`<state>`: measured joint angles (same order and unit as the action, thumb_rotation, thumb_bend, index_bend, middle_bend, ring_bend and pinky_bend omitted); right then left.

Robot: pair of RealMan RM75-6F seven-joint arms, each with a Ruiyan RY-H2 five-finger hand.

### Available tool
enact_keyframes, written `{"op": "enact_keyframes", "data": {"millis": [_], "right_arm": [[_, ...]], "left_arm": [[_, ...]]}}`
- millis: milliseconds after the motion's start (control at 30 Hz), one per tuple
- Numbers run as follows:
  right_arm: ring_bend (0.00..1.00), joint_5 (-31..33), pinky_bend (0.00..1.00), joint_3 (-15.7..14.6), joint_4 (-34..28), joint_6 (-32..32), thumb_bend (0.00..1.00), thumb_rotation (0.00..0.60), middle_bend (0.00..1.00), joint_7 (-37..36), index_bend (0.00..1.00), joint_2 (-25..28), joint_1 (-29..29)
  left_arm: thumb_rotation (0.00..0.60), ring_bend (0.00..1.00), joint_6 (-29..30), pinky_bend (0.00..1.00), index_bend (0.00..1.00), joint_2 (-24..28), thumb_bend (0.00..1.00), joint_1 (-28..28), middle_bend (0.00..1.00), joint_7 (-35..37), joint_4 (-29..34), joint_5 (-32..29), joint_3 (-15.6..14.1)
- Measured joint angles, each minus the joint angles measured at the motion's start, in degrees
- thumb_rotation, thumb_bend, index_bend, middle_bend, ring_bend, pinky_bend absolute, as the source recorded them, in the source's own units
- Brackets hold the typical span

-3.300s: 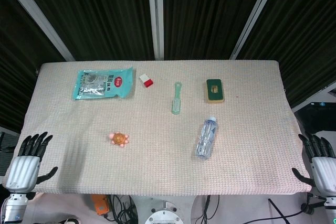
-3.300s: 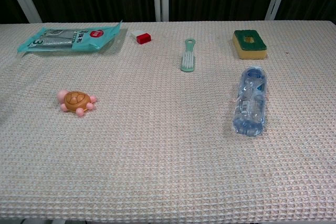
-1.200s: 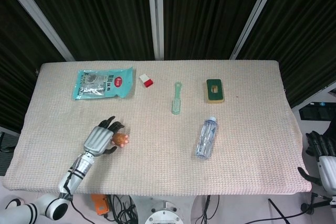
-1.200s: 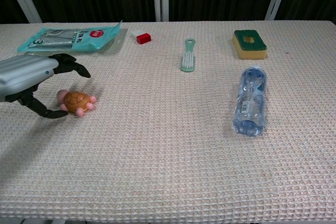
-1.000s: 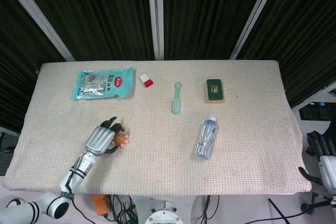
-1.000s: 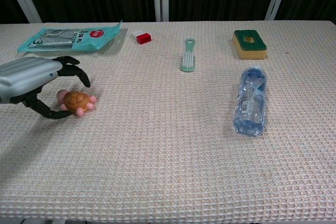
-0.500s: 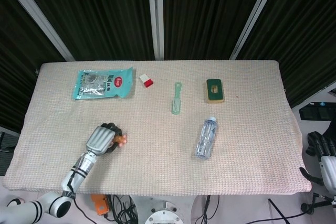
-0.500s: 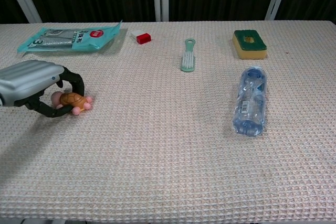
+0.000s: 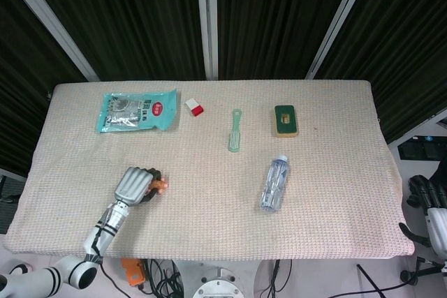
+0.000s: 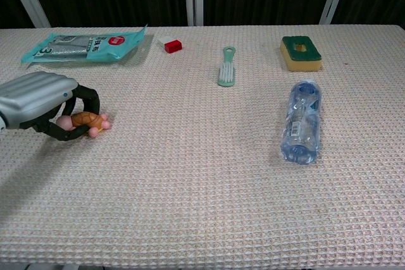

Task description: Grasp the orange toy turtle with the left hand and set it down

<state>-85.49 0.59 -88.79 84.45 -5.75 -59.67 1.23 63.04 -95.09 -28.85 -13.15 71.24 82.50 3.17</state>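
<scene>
Your left hand [image 10: 39,104] sits low over the near-left part of the table [image 9: 209,193], which is covered by a pale waffle-weave cloth. Its dark fingers [image 10: 87,99] are curled down and around the orange toy turtle [image 10: 87,120], gripping it; the thumb wraps under the toy from the near side. In the chest view only the turtle's orange shell and pink feet peek out past the fingers on the hand's right side. The pictures do not show clearly whether the toy touches the cloth or is just above it.

In the head view the same hand [image 9: 137,184] appears as a silver block with the turtle [image 9: 161,185] showing at its right edge.

Your right hand [image 9: 434,215] is off the table, at the far right edge of the head view, beside the table's near-right corner. Its fingers are spread, not curled.

Along the far side of the table, from left to right, lie a teal wipes packet [image 10: 83,45], a small red and white block [image 10: 171,45], a green brush [image 10: 227,67] and a yellow sponge with a green top [image 10: 300,52]. A clear plastic water bottle [image 10: 302,121] lies on its side, nearer than the sponge and well apart from the turtle.
</scene>
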Motion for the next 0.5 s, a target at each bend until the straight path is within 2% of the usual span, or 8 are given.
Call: {"op": "enact_keyframes", "data": {"millis": [67, 167, 200, 300, 367, 500], "right_arm": [[0.0, -0.01, 0.0, 0.01, -0.02, 0.04, 0.13, 0.6, 0.0, -0.02, 0.0, 0.03, 0.02], [0.0, 0.01, 0.0, 0.01, -0.02, 0.04, 0.13, 0.6, 0.0, -0.08, 0.0, 0.06, 0.05], [0.0, 0.02, 0.0, 0.0, -0.03, 0.0, 0.13, 0.6, 0.0, -0.09, 0.0, 0.08, 0.04], [0.0, -0.03, 0.0, -0.01, -0.1, 0.0, 0.13, 0.6, 0.0, -0.07, 0.0, 0.11, 0.04], [0.0, -0.04, 0.0, -0.02, -0.09, 0.04, 0.13, 0.6, 0.0, -0.09, 0.0, 0.13, 0.07], [0.0, -0.05, 0.0, 0.02, -0.2, 0.16, 0.13, 0.6, 0.0, -0.04, 0.0, 0.22, 0.11]], "left_arm": [[0.6, 0.56, 0.19, 0.62, 0.75, -0.02, 0.4, 0.03, 0.78, 0.36, 0.04, 0.06, -0.01], [0.6, 0.37, -0.08, 0.5, 0.54, 0.56, 0.34, -0.09, 0.57, 1.22, 0.4, 0.61, -0.55], [0.6, 0.27, -0.39, 0.42, 0.46, 1.04, 0.32, -0.19, 0.47, 1.55, 0.73, 0.85, -0.84], [0.6, 0.14, -0.8, 0.31, 0.37, 2.19, 0.3, -0.35, 0.34, 1.93, 1.71, 1.13, -1.27], [0.6, 0.11, -0.77, 0.28, 0.35, 2.63, 0.29, -0.31, 0.3, 2.12, 2.23, 1.14, -1.37], [0.6, 0.11, -0.46, 0.27, 0.34, 3.58, 0.29, 0.02, 0.29, 2.3, 3.0, 1.05, -1.65]]}}
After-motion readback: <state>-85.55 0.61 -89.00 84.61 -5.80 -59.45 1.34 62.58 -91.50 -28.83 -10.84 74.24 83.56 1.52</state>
